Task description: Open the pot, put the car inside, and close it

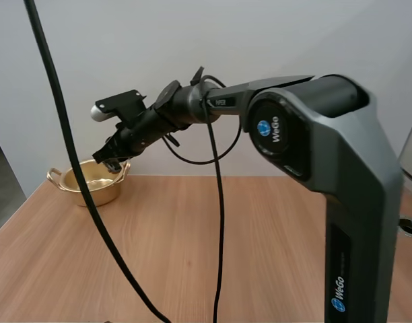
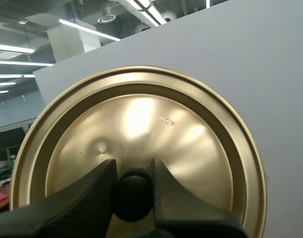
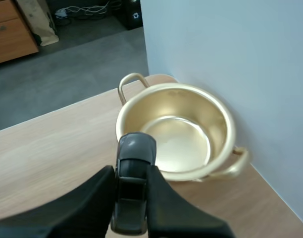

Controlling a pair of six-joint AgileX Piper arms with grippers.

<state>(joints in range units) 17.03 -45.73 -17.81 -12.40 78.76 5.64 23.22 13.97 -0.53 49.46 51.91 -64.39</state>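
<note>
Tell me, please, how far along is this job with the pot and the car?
Done: the pot stands open and empty, its lid off, pinched at the knob by the left gripper. In hand: the right gripper holds the car above the pot's near rim, not yet inside. Left: lower and release the car, then set the lid back on.

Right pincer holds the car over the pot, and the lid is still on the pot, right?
The lid is not on the pot: the left wrist view shows the left pincer holding it by its knob. The right pincer does hold the car over the open pot.
</note>
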